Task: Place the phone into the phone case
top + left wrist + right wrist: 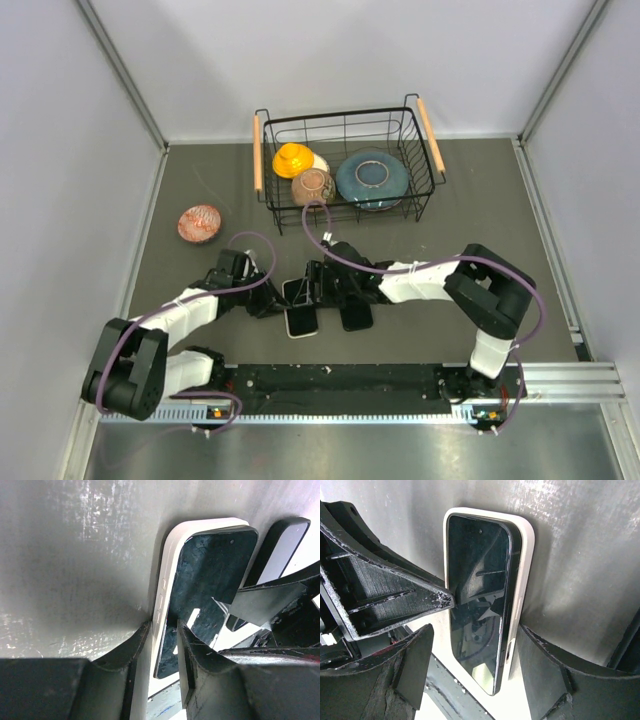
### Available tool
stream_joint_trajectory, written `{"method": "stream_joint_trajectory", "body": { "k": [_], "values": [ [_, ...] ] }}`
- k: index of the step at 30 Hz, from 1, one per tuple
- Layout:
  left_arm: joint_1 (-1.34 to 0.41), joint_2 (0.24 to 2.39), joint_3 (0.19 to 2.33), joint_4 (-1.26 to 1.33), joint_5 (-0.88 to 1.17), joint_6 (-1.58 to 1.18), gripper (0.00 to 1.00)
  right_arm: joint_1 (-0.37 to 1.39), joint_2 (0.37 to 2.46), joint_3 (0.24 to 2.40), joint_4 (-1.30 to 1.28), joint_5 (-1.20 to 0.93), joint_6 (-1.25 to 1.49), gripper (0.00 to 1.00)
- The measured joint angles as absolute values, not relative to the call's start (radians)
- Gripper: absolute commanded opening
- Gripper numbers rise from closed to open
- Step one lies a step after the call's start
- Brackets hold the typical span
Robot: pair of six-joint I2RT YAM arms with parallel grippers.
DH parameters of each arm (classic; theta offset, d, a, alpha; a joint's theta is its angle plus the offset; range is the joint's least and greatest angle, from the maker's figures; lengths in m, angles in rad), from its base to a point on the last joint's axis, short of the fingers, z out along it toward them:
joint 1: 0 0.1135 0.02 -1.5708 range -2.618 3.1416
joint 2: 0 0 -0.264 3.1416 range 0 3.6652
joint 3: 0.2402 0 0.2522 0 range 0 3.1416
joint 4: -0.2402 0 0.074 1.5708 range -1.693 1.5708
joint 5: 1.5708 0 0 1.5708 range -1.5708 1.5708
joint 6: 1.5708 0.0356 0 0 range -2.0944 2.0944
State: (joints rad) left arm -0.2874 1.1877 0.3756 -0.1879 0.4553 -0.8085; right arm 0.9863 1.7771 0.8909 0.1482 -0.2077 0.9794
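A black phone (301,322) lies tilted in a white phone case (172,545) on the grey table, one long edge riding above the case rim. It shows in the left wrist view (210,580) and the right wrist view (477,580), with the case (525,555) under it. My left gripper (162,630) (278,303) is closed narrowly over the case's left wall and the phone's edge. My right gripper (476,630) (318,290) is open and straddles phone and case. Its right finger (545,675) rests against the case's side.
A dark flat slab (356,316) (280,545) lies just right of the phone. A wire basket (345,118) at the back holds a yellow bowl (293,158), a brown bowl (313,185) and a blue plate (372,178). A reddish bowl (200,223) sits at left.
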Motion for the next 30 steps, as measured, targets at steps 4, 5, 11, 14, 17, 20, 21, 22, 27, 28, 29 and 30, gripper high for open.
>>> {"method": "stream_joint_trajectory", "body": {
  "k": [4,5,11,14,17,20,21,22,27,28,29,30],
  "values": [
    [-0.282,1.190,0.370,-0.180,0.462,-0.811,0.26,0.976,1.776,0.854,0.223,-0.231,0.966,0.58],
    [-0.281,1.191,0.368,-0.178,0.465,-0.812,0.25,0.966,1.776,0.822,0.287,-0.243,0.972,0.54],
    [-0.279,1.217,0.346,-0.113,0.517,-0.839,0.22,0.886,1.818,0.618,0.715,-0.345,1.099,0.51],
    [-0.277,1.217,0.336,-0.095,0.528,-0.844,0.22,0.881,1.826,0.601,0.777,-0.364,1.112,0.47],
    [-0.275,1.217,0.333,-0.089,0.535,-0.847,0.22,0.881,1.826,0.594,0.807,-0.371,1.112,0.45],
    [-0.273,1.217,0.333,-0.088,0.538,-0.847,0.22,0.881,1.826,0.587,0.828,-0.374,1.111,0.44],
    [-0.273,1.217,0.333,-0.088,0.539,-0.847,0.22,0.881,1.826,0.587,0.830,-0.376,1.111,0.43],
    [-0.273,1.217,0.333,-0.088,0.539,-0.847,0.22,0.881,1.826,0.587,0.832,-0.376,1.111,0.42],
    [-0.270,1.217,0.333,-0.088,0.545,-0.846,0.27,0.879,1.832,0.582,0.860,-0.383,1.115,0.32],
    [-0.270,1.217,0.333,-0.088,0.548,-0.846,0.28,0.878,1.837,0.582,0.869,-0.386,1.118,0.28],
    [-0.269,1.218,0.333,-0.088,0.551,-0.846,0.29,0.876,1.842,0.582,0.875,-0.388,1.120,0.28],
    [-0.269,1.218,0.333,-0.088,0.553,-0.846,0.30,0.876,1.845,0.582,0.878,-0.389,1.120,0.28]
  ]
}}
